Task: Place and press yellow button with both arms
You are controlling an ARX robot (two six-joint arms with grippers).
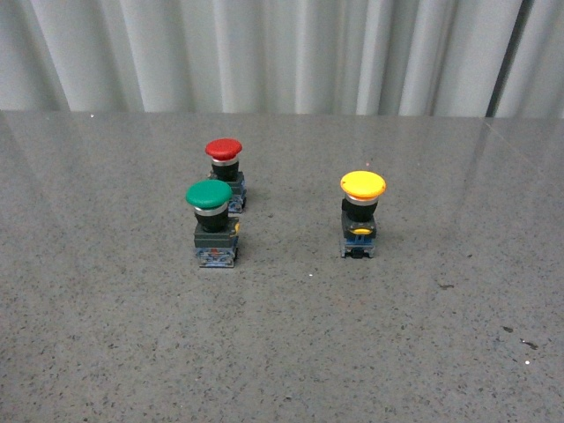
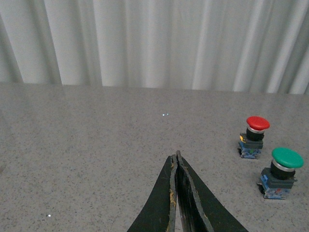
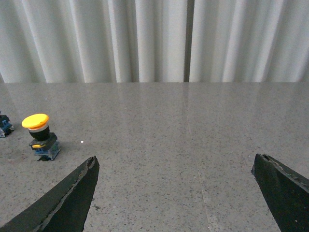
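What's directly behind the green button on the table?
The red button, standing upright; the cap of the green button hides part of its base. Beyond that, table and curtain.

Red button [image 1: 224,152] base partly behind green button [image 1: 209,196]; right hand [image 3: 175,156] fingers [image 3: 67,198] cut off.

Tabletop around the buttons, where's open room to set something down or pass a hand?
The table is bare on the near side of all buttons, and between the green button and the yellow button. Crowded only where the red button stands just behind the green.
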